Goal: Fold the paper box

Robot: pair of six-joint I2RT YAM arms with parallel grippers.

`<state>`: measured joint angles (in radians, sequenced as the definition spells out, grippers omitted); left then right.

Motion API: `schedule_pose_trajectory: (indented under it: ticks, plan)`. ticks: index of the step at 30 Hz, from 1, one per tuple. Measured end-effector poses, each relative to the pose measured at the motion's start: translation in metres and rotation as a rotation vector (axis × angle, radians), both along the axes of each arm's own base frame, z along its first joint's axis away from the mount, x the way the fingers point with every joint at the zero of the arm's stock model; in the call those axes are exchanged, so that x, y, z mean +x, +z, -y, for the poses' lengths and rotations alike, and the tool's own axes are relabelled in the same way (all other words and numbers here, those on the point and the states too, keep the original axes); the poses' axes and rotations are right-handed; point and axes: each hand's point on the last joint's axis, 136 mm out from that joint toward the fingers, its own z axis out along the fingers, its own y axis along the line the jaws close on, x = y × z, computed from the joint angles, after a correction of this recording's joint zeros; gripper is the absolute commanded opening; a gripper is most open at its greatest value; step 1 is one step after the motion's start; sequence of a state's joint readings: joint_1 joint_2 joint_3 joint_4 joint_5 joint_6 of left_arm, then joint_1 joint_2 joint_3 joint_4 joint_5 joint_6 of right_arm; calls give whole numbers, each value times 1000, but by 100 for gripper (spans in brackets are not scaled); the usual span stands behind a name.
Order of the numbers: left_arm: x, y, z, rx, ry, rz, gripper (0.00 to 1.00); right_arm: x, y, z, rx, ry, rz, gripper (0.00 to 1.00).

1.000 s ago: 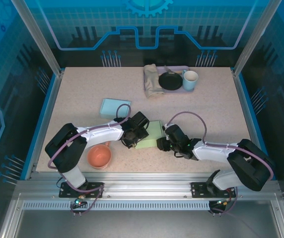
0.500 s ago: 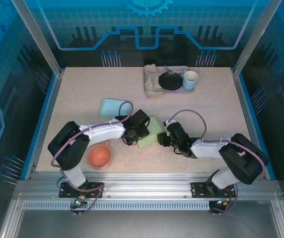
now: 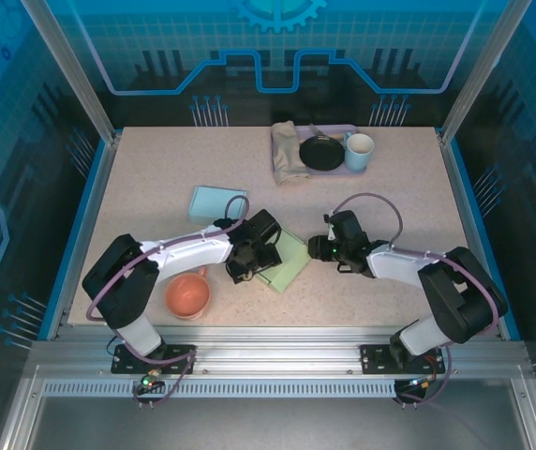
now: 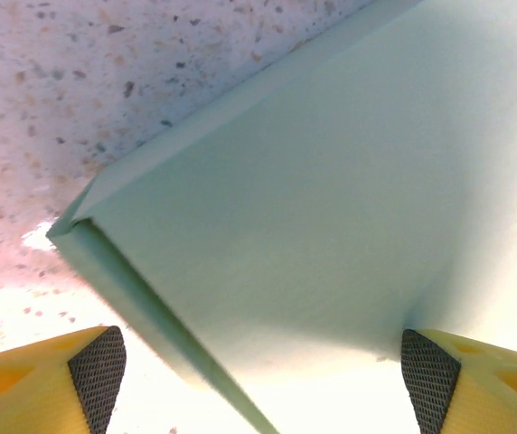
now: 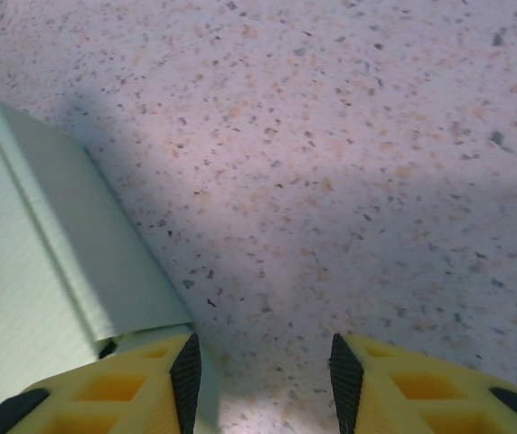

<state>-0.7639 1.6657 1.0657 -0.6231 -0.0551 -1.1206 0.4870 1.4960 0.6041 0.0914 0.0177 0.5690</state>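
The pale green paper box [image 3: 288, 264] lies flat and skewed on the table between the two arms. My left gripper [image 3: 259, 255] is over its left side. In the left wrist view the left gripper [image 4: 263, 372] is open wide, a pad low on each side, and the box's broad panel [image 4: 322, 172] with a folded edge spans the space ahead of them. My right gripper [image 3: 318, 248] stands just off the box's right corner. In the right wrist view the right gripper [image 5: 258, 369] is open over bare table, a box flap [image 5: 32, 271] beside its left finger [image 5: 184, 372].
A light blue flat piece [image 3: 216, 202] lies behind the left arm. An orange bowl [image 3: 186, 295] sits near the front left edge. At the back, a purple tray [image 3: 343, 170] carries a cloth [image 3: 289, 152], a black pan [image 3: 321, 153] and a light blue mug [image 3: 359, 150].
The right gripper has drawn back to the right, off the box. The box has turned and settled flatter under the left gripper, which has barely moved.
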Motion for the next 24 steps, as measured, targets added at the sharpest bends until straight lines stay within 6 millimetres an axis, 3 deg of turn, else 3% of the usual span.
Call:
schedule_pose_trajectory:
  ticks: [7, 10, 16, 20, 24]
  plan:
    - [15, 54, 2, -21, -61, 96, 84, -10, 19, 0, 16, -19, -101, 40]
    - [26, 67, -7, -30, -74, 136, 83, -17, 28, 1, 32, -38, -128, 38]
    - [55, 50, -43, 26, -66, 118, 81, -33, 37, 8, 36, -69, -179, 35]
    - [54, 30, -48, 75, -107, 77, 81, -37, 47, 4, 4, -50, -188, 36]
    - [49, 30, -50, 89, -108, 64, 83, -32, 66, -2, -27, -4, -140, 45]
